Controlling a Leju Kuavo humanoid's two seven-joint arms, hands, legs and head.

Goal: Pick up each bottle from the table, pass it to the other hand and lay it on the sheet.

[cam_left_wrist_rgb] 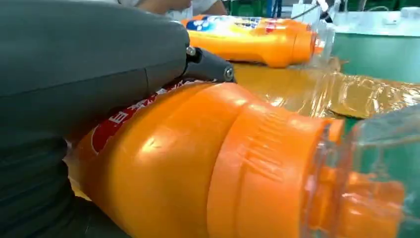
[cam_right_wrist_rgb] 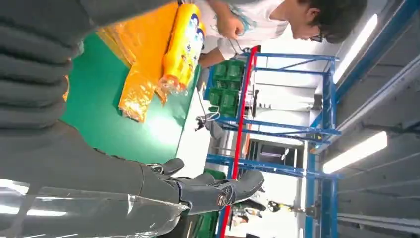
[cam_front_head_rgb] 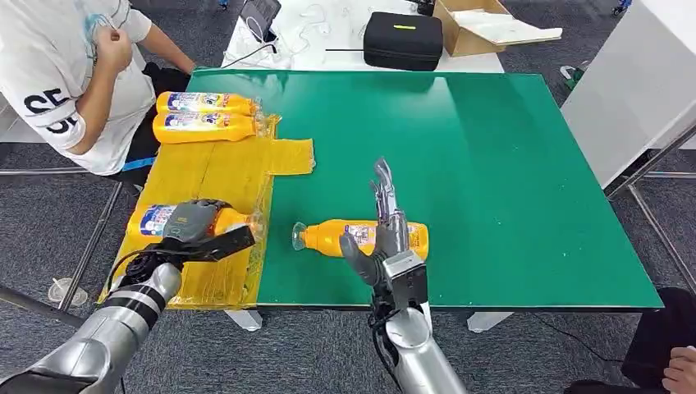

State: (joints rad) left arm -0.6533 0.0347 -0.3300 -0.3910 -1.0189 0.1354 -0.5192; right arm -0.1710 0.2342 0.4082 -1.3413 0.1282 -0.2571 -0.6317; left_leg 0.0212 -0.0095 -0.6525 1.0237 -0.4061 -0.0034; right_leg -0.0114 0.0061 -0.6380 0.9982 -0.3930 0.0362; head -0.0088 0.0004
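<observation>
Left robot hand (cam_front_head_rgb: 195,228) grips bottle (cam_front_head_rgb: 156,220) on sheet (cam_front_head_rgb: 215,176); right robot hand (cam_front_head_rgb: 384,234) upright, fingers spread.

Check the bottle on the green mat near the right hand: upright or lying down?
Lying down. The bottle rests on its side on the green mat, clear cap pointing toward the yellow sheet.

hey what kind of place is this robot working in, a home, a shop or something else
Most likely a robotics lab or industrial test workshop. A green work table stands on grey carpet, blue metal racking holding green crates rises under strip lights, and a white bench behind carries a black equipment case and an open cardboard box.
</observation>
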